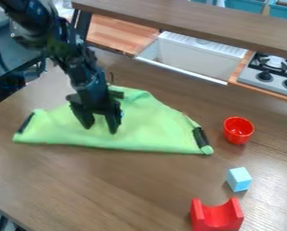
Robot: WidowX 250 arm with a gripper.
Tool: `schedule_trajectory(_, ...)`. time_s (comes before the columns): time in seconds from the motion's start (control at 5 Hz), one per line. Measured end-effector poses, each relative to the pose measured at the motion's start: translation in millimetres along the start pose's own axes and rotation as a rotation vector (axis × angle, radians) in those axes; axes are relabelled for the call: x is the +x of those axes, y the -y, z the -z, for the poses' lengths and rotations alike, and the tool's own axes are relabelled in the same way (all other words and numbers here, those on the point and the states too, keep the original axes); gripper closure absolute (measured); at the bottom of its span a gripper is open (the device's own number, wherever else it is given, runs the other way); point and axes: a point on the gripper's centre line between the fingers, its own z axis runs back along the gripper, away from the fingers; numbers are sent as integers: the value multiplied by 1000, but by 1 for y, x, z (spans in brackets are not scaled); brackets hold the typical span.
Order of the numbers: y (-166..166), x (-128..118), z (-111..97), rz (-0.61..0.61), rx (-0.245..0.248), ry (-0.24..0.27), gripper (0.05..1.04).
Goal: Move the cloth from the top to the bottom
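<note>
gripper [100, 130] hangs pointing down over the cloth [158, 128], approx. left of ctr. in the cam view, w/ arm [76, 67] coming in from upper left. its two fingers [113, 121] are spread, w/ a gap btwn. the tips & green fabric seen thru it. tips are over the body of the cloth, btwn. its two dark-ended corners & nearer the left one; can't tell if they touch the fabric or sit just above.

cloth is lt. green, lying on the brown table [104, 185], w/ a long, nearly straight edge toward the bottom of the view & a raised-looking, rumpled part behind & to the right of the gripper. black strip [25, 122] at its left end, another black strip [201, 137] at its right end.

red cup [238, 130] stands on the table near the cloth's right end, apart from it. lt. blue block [238, 179] is below the cup in view, & red notched block [217, 217] is below that, nr. the bottom edge. sink [197, 58] & stove [272, 72] are at upper right, past the table.
</note>
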Motion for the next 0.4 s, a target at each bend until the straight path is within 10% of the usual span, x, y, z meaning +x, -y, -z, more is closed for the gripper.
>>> schedule_trajectory(0.4, -33, 49, 3, -108, 4, 30, 84)
